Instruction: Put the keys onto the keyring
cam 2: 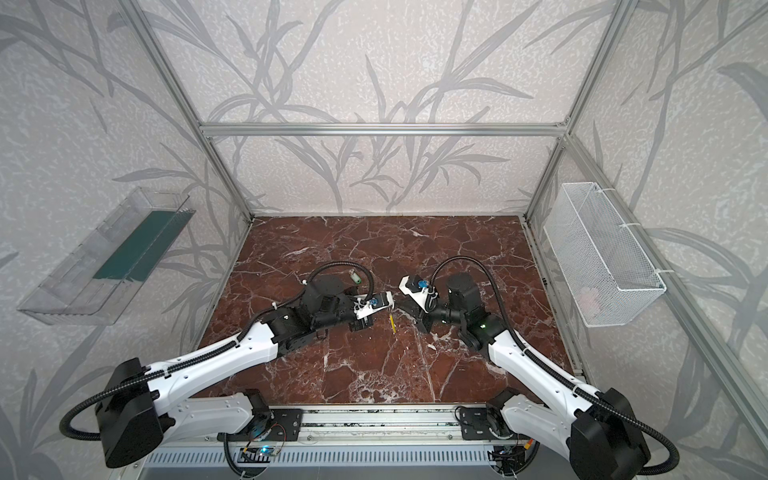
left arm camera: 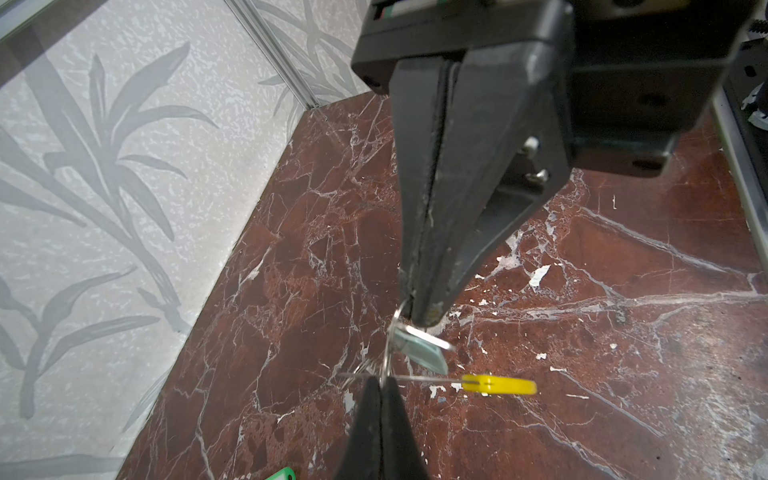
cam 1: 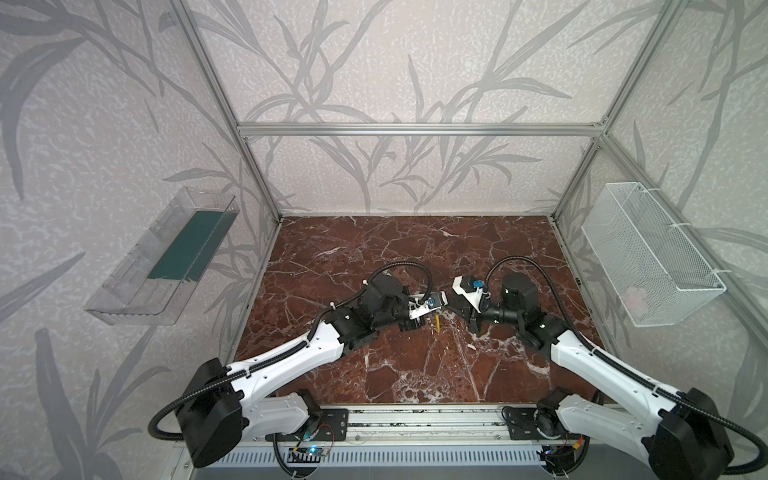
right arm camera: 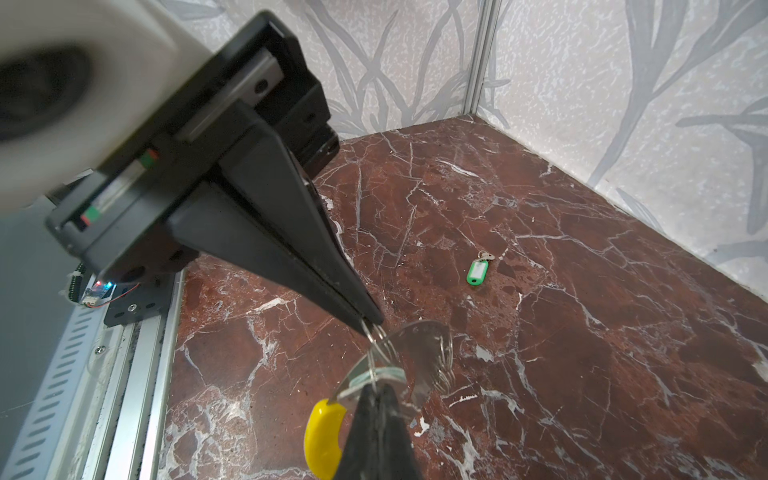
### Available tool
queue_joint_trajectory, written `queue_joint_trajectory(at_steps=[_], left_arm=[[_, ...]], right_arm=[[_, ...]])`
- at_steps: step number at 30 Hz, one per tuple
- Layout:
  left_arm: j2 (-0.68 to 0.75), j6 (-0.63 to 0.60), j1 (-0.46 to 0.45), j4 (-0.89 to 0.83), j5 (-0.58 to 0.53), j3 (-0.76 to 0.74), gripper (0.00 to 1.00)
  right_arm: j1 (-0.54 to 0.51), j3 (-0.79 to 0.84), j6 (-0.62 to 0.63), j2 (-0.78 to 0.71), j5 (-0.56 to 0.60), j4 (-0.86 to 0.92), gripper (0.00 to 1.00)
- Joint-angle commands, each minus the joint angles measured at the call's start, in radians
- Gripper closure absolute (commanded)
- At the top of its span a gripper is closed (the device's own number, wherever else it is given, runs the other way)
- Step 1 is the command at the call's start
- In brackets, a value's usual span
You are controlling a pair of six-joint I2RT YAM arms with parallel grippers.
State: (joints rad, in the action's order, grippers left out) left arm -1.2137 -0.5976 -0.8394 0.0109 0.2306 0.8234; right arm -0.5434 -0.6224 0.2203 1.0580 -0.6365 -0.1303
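One clear plastic tray (cam 1: pixel 162 262) is hanging on the left wall, well apart from the work. One green-headed key (cam 2: pixel 354 276) is lying flat on the marble worktop (cam 1: pixel 374 249) just behind the left arm (cam 2: pixel 224 357), with its metal blade and small loop at one end. The white label window in its head is too small to read. The left pincer (left arm camera: pixel 380 384) is pressing its fingers together on the thin wire of the single keyring (right arm camera: pixel 322 432), which is sitting near the middle of the worktop between the two arms. Its yellow sleeve (left arm camera: pixel 498 384) is lying on the side toward the front rail (cam 1: pixel 415 419). Tip to tip with the left one, the right pincer (left arm camera: pixel 419 318) is squeezing tight on the small metal loop of one mint-headed key (left arm camera: pixel 430 357), the second of two in all. That key's head is hanging just beside the keyring's wire. One white mesh basket (cam 1: pixel 648 253) is hanging on the right wall. Bare marble is stretching from the pincers back to the rear wall and forward to the rail, with aluminium posts (cam 1: pixel 257 174) framing the edges
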Motion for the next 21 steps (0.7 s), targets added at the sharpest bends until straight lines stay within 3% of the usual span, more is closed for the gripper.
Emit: queue_joint_trajectory(at_steps=[1, 21], left_arm=[[-0.006, 0.012, -0.009, -0.008, -0.017, 0.047, 1.0], [-0.033, -0.025, -0.043, -0.029, -0.075, 0.069, 1.0]], right_arm=[[-0.006, -0.006, -0.018, 0.004, 0.0, -0.026, 1.0], [-0.007, 0.002, -0.083, 0.013, 0.034, -0.074, 1.0]])
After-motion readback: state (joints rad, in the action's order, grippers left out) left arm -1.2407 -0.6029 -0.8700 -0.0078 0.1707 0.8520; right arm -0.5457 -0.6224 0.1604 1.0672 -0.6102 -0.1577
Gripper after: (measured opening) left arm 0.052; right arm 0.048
